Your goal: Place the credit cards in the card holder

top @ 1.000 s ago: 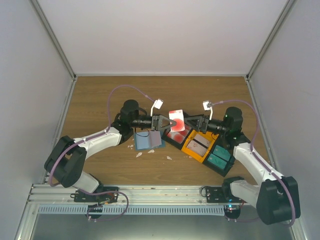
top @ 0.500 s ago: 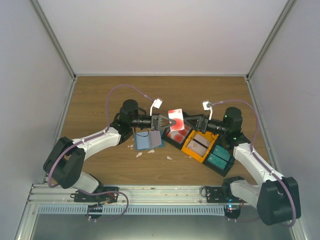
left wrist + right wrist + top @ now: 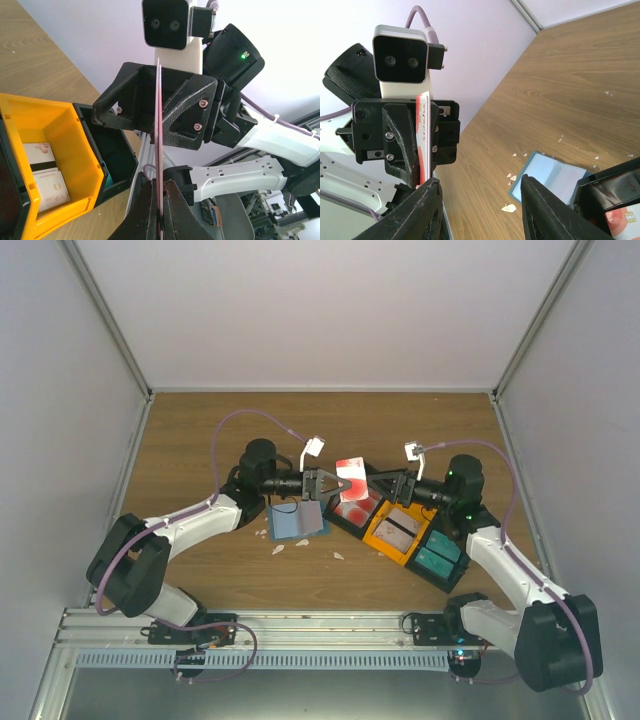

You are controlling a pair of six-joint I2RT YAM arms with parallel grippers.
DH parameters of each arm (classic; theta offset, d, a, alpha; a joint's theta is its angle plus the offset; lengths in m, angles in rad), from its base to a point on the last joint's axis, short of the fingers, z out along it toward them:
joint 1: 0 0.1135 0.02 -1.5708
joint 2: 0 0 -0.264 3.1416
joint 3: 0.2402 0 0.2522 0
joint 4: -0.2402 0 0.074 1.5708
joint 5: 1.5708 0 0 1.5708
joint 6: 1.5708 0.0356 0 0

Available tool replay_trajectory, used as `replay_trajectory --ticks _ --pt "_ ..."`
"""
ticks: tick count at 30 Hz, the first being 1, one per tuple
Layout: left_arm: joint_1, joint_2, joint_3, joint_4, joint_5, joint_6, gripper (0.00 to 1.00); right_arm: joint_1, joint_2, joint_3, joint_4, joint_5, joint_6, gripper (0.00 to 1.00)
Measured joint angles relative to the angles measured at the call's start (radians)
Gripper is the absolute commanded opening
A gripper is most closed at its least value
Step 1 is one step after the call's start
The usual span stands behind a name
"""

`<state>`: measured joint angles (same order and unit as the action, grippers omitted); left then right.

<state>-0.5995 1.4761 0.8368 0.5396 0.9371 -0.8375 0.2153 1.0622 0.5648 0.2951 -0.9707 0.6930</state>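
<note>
Red-and-white credit card (image 3: 351, 476) is up in the air over the middle of the wooden table (image 3: 190, 430), and we can see the left gripper (image 3: 338, 481) pinching it by its left edge, fingers pressed tight on it. The right gripper (image 3: 379, 485) faces it from the right with its jaws spread, but the card's free edge lines up with one finger, not the gap between them; whether they touch it, we can't tell. The card holder (image 3: 298, 522) lies flat on the table on the near side of the left gripper, just left of the bins, with white scraps (image 3: 278, 549) beside it. We also spot more cards (image 3: 47, 175) lying in the orange bin (image 3: 82, 155), and a black bin with teal cards (image 3: 437, 562) sits to its near right.
</note>
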Motion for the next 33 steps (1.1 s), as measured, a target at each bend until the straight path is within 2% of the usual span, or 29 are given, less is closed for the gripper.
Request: replay_trajectory --ticks 5,10,21,29,33 --pt "0.000 0.000 0.000 -0.006 -0.008 0.000 0.00 0.001 0.000 0.000 -0.002 0.011 -0.002 0.51" --pt "0.002 0.000 0.000 -0.013 -0.029 0.004 0.00 0.003 -0.017 0.000 -0.031 0.051 -0.009 0.53" --pt "0.006 0.000 0.000 -0.029 -0.047 0.003 0.00 0.006 -0.020 0.000 -0.037 0.058 -0.008 0.46" --pt "0.013 0.000 0.000 -0.050 -0.064 0.001 0.00 0.010 -0.041 0.002 -0.033 0.071 -0.008 0.48" --pt "0.013 0.000 0.000 -0.035 -0.043 -0.003 0.00 0.013 -0.009 0.016 -0.033 0.047 -0.010 0.43"
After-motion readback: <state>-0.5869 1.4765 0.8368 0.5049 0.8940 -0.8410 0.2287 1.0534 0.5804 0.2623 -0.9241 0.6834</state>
